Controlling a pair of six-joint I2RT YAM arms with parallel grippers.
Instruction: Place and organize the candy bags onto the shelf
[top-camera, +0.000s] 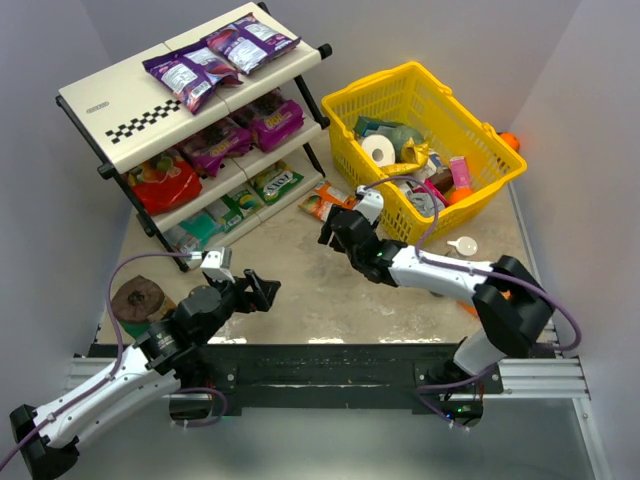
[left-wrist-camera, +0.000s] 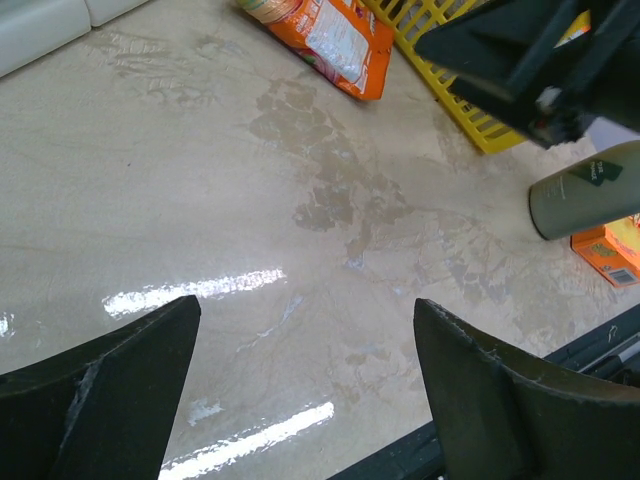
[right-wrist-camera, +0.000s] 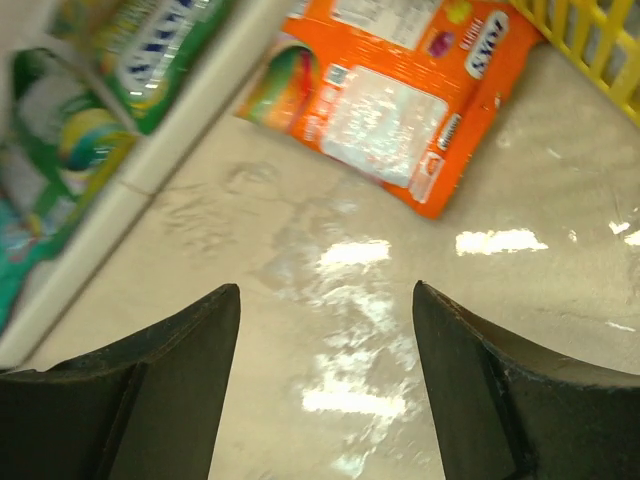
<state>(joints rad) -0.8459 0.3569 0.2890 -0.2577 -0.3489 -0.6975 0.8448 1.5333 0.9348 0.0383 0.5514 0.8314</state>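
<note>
One orange candy bag lies flat on the desk — between the shelf's lowest tier and the yellow basket, just beside both. The right jaws stand wide and empty, low over the desk just near of that bag. The left jaws — also wide, empty — hover nearer and further left. Other candy bags lie on all three tiers.

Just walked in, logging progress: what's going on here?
Here candy bags get stocked onto the shelf; purple, red and green ones already lie on its tiers. One orange bag lies on the table beside the yellow basket. The right gripper, open, points at it without touching. The left gripper hangs open over the table.
</note>
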